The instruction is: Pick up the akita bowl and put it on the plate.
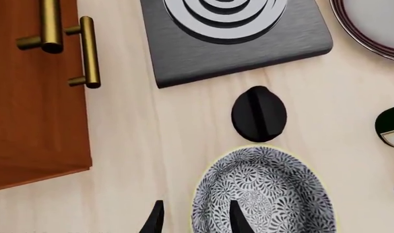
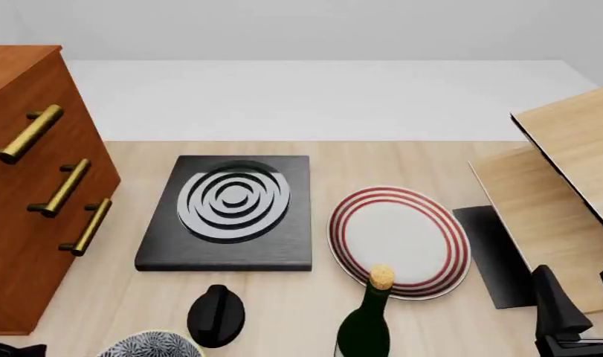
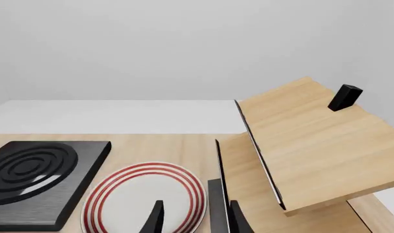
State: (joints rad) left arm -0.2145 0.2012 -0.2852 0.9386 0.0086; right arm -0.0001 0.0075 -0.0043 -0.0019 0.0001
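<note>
The black-and-white floral akita bowl [image 1: 265, 194] sits on the pale wooden tabletop [image 1: 151, 145] at its near left, not yet lifted. The left gripper [image 1: 197, 221] hangs to the left of it, fingers apart, not yet at its rim. The red-ringed white plate [image 2: 399, 240] waits bare, right.

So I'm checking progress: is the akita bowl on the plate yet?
No, the akita bowl sits on the table at the near edge, apart from the plate, which is bare.
</note>
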